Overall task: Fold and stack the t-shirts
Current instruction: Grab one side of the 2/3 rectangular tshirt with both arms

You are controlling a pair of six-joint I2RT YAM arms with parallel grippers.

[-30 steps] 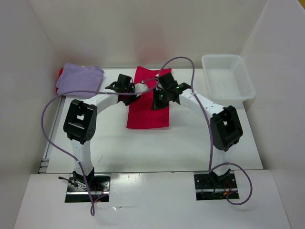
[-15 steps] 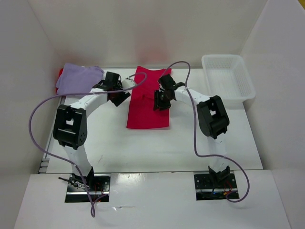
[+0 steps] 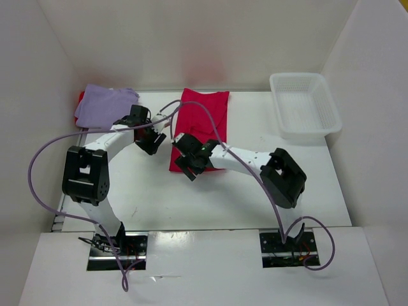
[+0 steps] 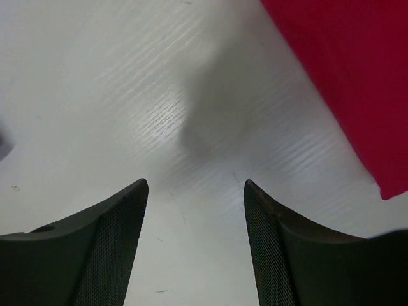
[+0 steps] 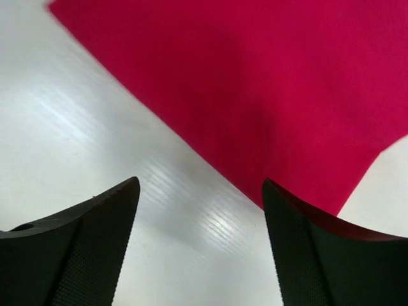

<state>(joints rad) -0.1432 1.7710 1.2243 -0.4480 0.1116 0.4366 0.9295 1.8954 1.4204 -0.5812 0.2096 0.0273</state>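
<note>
Pinkish crimson cloth t-shirt [image 3: 203,124], a long folded strip, lies just ahead of my right gripper [image 5: 201,182] and right of my left gripper [image 4: 194,185]. Both jaws spread, empty. Folded lavender t-shirt [image 3: 105,105] tops bright red t-shirt [image 3: 81,97]. I judge another fold, then stacking, remain.

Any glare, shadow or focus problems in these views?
Top external: even light, sharp, with a faint pink cast on the back wall above the crimson t-shirt. Left wrist: soft grey shadow and glare streaks on the table. Right wrist: bright glare patch on the table, t-shirt weave blurred.
</note>
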